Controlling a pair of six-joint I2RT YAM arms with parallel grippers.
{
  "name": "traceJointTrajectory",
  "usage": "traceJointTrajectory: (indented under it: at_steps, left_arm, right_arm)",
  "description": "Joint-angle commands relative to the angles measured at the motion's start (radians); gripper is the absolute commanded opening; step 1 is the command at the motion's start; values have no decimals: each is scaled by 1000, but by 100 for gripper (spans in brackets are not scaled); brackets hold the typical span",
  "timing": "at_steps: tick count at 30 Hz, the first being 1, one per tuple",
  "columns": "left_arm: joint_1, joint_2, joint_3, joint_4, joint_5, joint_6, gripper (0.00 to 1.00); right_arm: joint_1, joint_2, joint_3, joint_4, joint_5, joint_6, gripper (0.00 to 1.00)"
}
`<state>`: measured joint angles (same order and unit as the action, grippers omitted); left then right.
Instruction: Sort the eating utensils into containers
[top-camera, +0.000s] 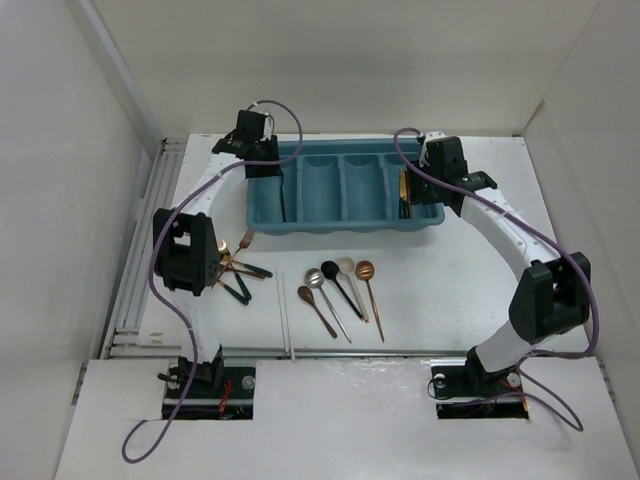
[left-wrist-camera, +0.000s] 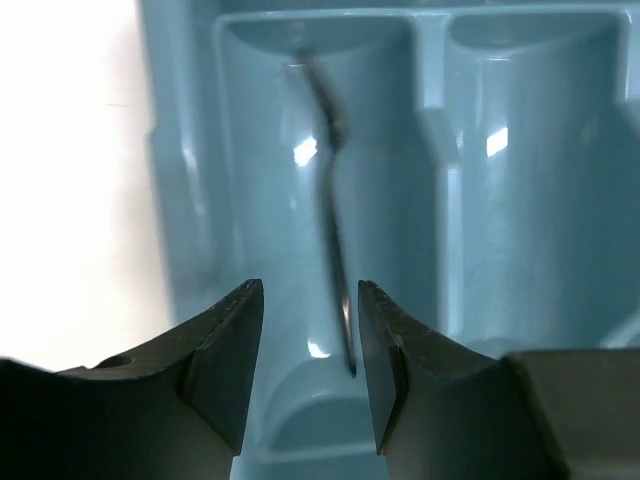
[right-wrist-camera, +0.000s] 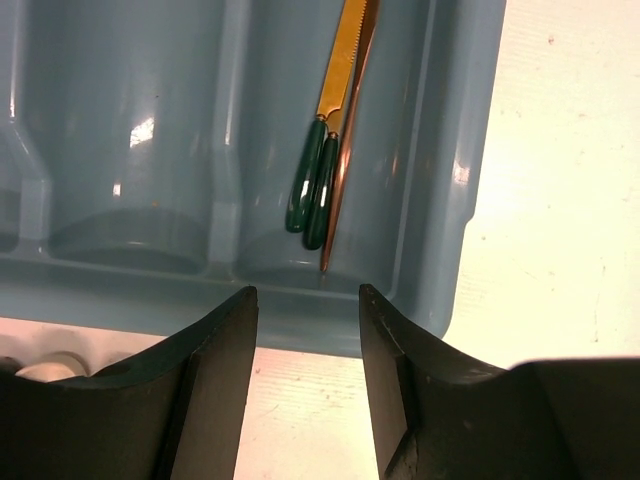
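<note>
The teal tray (top-camera: 340, 228) lies at the back of the table with four slots. My left gripper (top-camera: 262, 162) is open over its leftmost slot. In the left wrist view the gripper (left-wrist-camera: 310, 290) is apart from a slim dark utensil (left-wrist-camera: 333, 220) that lies in that slot (left-wrist-camera: 270, 200). My right gripper (top-camera: 425, 185) is open and empty at the tray's right end. In the right wrist view the gripper (right-wrist-camera: 307, 292) hangs over the tray's near wall (right-wrist-camera: 120, 290). Green-handled gold knives (right-wrist-camera: 318, 170) and a copper utensil (right-wrist-camera: 345, 150) lie in the rightmost slot.
Several spoons (top-camera: 340, 285) in copper, silver, black and cream lie side by side on the table in front of the tray. Green-handled gold utensils (top-camera: 242, 275) lie by the left arm. White chopsticks (top-camera: 285, 315) lie near the front edge. White walls enclose the table.
</note>
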<state>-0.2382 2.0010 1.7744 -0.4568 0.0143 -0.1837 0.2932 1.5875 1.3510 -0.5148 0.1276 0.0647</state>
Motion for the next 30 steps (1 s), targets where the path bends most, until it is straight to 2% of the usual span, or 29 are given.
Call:
traceJointTrajectory:
  at_steps: [1, 4, 6, 7, 8, 9, 10, 14, 16, 21, 30]
  left_arm:
    - [-10, -181, -41, -11, -72, 91, 40]
    - [-10, -312, -188, -78, -108, 141, 41]
    - [28, -419, -298, -126, -84, 229, 41]
    - [40, -456, -426, -135, -50, 275, 41]
    - [51, -491, -493, -135, -22, 332, 44]
    - [51, -520, -550, -152, 2, 474, 45]
    - [63, -568, -644, -187, 12, 536, 45]
    - [83, -645, -817, -160, -7, 684, 46]
    - [92, -645, -842, -132, -7, 684, 47]
    - [123, -532, -819, -79, 19, 612, 43]
    - [154, -440, -837, -2, -2, 622, 31]
  right_arm:
    - [6, -67, 5, 21, 14, -11, 50]
    - [17, -87, 5, 21, 23, -11, 51]
    - [27, -99, -24, 12, 23, -11, 54]
    - [27, -112, -24, 12, 23, -11, 54]
    - [37, -112, -38, 12, 23, -11, 55]
    - [37, -121, -52, 12, 32, -11, 55]
    - [37, -121, -52, 12, 32, -11, 57]
    - [58, -130, -70, 12, 41, -11, 57]
    - [58, -139, -70, 12, 41, -11, 57]
    - [77, -173, -89, 12, 32, -11, 57]
    - [77, -230, -136, 2, 63, -20, 57]
